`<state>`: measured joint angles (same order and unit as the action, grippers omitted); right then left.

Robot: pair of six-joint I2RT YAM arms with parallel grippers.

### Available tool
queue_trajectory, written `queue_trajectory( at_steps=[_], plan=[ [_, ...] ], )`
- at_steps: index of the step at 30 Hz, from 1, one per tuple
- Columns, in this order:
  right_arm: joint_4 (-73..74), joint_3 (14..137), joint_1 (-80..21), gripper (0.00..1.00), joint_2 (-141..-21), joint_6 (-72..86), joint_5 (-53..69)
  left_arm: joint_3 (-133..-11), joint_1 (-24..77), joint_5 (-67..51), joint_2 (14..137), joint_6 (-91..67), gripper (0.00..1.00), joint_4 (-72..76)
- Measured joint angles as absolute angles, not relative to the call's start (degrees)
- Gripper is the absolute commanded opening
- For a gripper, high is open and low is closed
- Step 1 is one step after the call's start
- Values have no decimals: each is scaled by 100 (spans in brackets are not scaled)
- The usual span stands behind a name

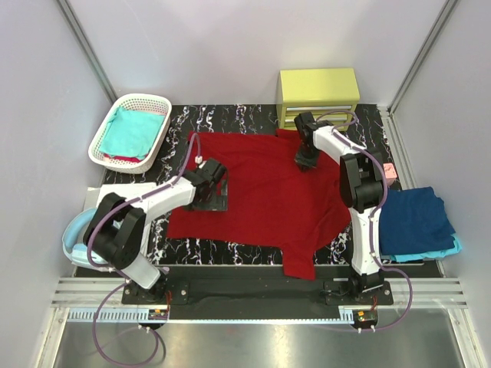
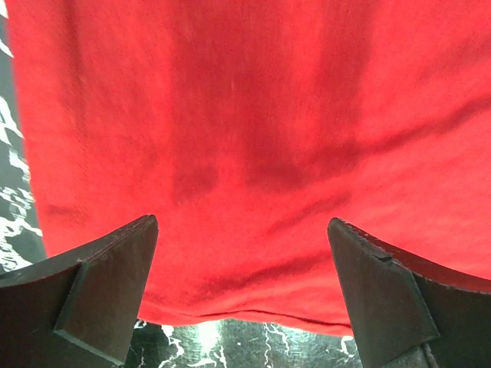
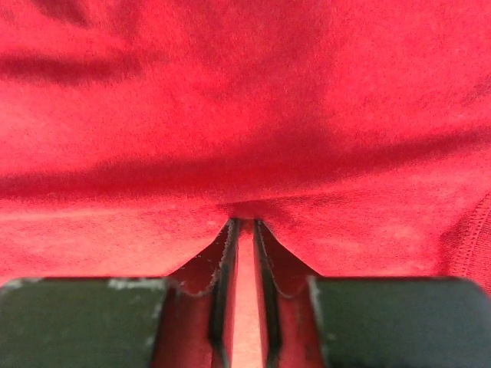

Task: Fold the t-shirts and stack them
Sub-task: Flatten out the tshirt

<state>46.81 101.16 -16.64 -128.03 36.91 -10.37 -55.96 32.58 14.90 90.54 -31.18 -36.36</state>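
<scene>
The white basket (image 1: 146, 97) is holding a teal shirt (image 1: 132, 132). The dark red shirt (image 1: 268, 192) is lying spread out on the black table (image 1: 230, 119). The left gripper (image 2: 242, 284) is hanging wide apart over its left side. The right gripper (image 3: 244, 230) is closed over its right part. A navy shirt (image 1: 414, 218) is sitting on a light blue shirt (image 1: 441, 251)

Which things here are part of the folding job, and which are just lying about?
Job: red t-shirt, spread on the table; teal t-shirt; navy t-shirt, lying on the light blue t-shirt.
Lying about: white lattice basket; yellow drawer unit; pink block.
</scene>
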Motion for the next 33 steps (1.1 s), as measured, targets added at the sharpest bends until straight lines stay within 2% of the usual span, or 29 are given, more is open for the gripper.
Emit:
queue_trajectory(
  at_steps=[4,5,8,9,14,19,23,28,33],
  plan=[
    [4722,10254,-1645,54,-12870,3627,-993,-5402,3411,1455,9126,-3188,99,-3691],
    [4700,10256,-1649,69,-12870,3583,-963,-5374,3450,1457,9126,-3205,99,-3723],
    [4609,10213,-1741,84,-12807,3463,-991,-5369,3535,1476,9111,-3258,99,-3763],
    [4604,10138,-1800,86,-12733,3428,-1020,-5369,3551,1490,9083,-3271,99,-3763],
    [4668,9459,-2320,88,-11749,3433,-1155,-5367,3592,1559,8576,-3306,99,-3778],
    [4619,8090,-3275,84,-9522,3743,-1365,-5299,3647,1664,7782,-3398,99,-3706],
    [4729,6508,-3830,80,-8075,4397,-1441,-4932,3656,1483,7231,-3489,99,-3472],
    [5266,4759,-4130,75,-7177,5382,-1382,-4519,3671,1199,7109,-3610,99,-3240],
    [5874,4115,-4158,70,-6578,6049,-1396,-4458,3706,1133,7133,-3607,99,-3212]
  ],
)
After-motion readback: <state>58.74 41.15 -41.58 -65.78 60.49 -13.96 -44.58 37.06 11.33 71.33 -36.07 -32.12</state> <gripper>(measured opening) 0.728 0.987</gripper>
